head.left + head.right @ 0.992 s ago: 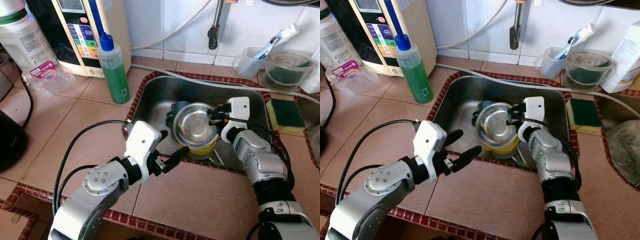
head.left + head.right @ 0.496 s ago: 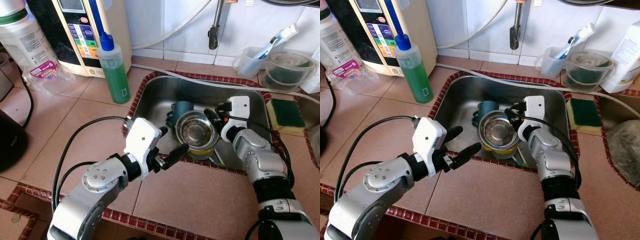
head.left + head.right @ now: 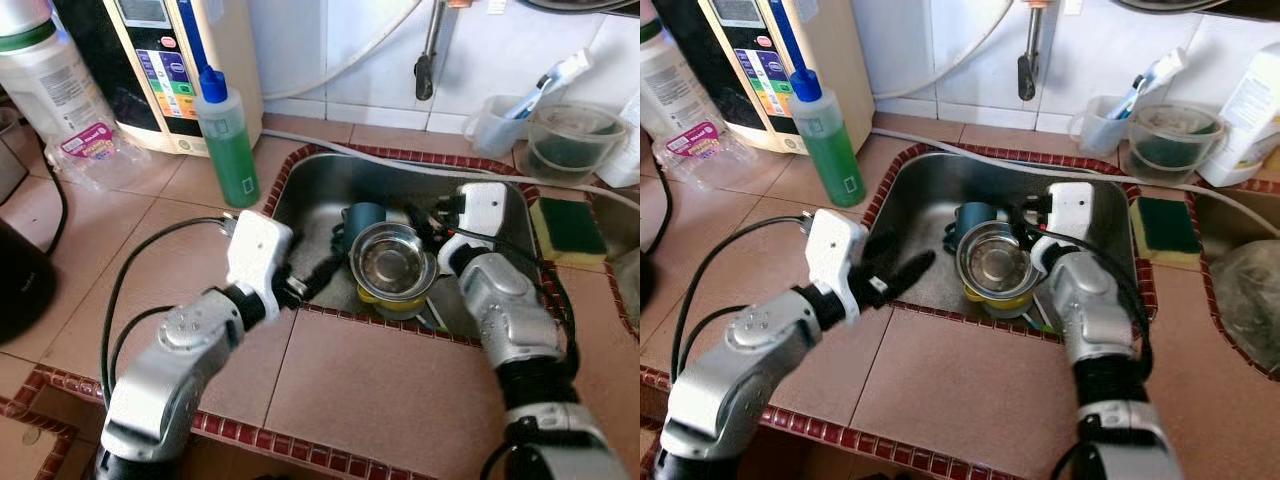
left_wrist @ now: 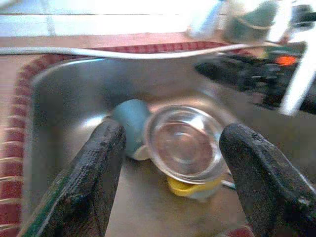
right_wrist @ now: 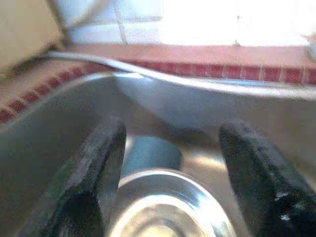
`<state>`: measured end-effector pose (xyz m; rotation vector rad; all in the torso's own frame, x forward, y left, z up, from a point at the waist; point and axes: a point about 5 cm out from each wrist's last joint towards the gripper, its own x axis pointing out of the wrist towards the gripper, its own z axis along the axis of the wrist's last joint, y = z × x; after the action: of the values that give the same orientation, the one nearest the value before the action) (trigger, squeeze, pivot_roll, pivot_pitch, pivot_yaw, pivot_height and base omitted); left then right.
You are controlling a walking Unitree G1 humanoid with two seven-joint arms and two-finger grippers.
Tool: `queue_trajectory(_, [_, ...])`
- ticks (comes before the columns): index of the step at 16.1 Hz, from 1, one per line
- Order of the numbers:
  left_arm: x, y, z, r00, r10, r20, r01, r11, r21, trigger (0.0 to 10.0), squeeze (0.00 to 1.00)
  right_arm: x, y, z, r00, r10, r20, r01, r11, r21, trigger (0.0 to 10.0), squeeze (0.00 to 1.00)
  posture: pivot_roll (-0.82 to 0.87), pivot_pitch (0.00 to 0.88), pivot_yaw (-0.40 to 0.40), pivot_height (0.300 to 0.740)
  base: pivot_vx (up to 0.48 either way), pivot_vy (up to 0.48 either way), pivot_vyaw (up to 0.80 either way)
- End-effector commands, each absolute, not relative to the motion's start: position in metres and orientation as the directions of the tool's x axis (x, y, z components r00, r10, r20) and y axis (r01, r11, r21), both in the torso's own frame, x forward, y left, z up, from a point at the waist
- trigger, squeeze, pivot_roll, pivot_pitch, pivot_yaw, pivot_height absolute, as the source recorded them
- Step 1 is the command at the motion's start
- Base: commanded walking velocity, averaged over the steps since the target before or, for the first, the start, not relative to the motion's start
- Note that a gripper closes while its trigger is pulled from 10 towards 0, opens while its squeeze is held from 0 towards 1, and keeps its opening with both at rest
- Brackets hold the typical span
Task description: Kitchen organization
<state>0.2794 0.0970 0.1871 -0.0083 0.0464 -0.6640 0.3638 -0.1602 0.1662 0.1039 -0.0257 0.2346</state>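
- Left eye view: you are looking down into a steel sink point(image 3: 310, 195) where a steel bowl point(image 3: 392, 263) is sitting on top of a yellow bowl point(image 3: 400, 300), with a teal cup point(image 3: 362, 216) lying just beside them. Your left gripper point(image 3: 315, 275) is reaching over the sink's near-left rim, and a green soap bottle point(image 3: 228, 140) is standing on the tiles well to the left.
- Right eye view: your right gripper point(image 3: 1025, 222) is hovering at the bowl's far-right edge, above the stack and not touching it.
- Left wrist view: the fingers point(image 4: 94, 182) are spread wide, framing both the cup and the steel bowl. Closing from here is risking a pinch on two items at once, or a nudge that tips the stack.
- Right wrist view: these fingers point(image 5: 96, 173) are also standing apart, holding nothing, with the bowl's rim and the cup between them. Both grippers are close to one stack, so they could collide, and the smooth rim could slip out of a shallow grip.
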Motion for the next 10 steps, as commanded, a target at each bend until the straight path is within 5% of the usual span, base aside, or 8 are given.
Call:
queue_trajectory(1, [0.285, 0.103, 0.188, 0.817, -0.576, -0.029, 0.576, 0.817, -0.013, 10.0, 0.00, 0.359, -0.155, 0.169, 0.968, 0.238, 0.080, -0.246, 0.963, 0.108, 10.0, 1.00, -0.08, 0.065, 0.055, 0.740, 0.000, 0.000, 0.00])
queue_trajectory(10, [0.313, 0.118, 0.159, 0.913, -0.405, -0.055, 0.409, 0.907, 0.103, 10.0, 0.00, 0.335, -0.155, 0.165, 0.964, 0.159, 0.215, -0.187, 0.975, 0.117, 10.0, 1.00, -0.13, 0.000, 0.062, 0.740, 0.000, 0.000, 0.00])
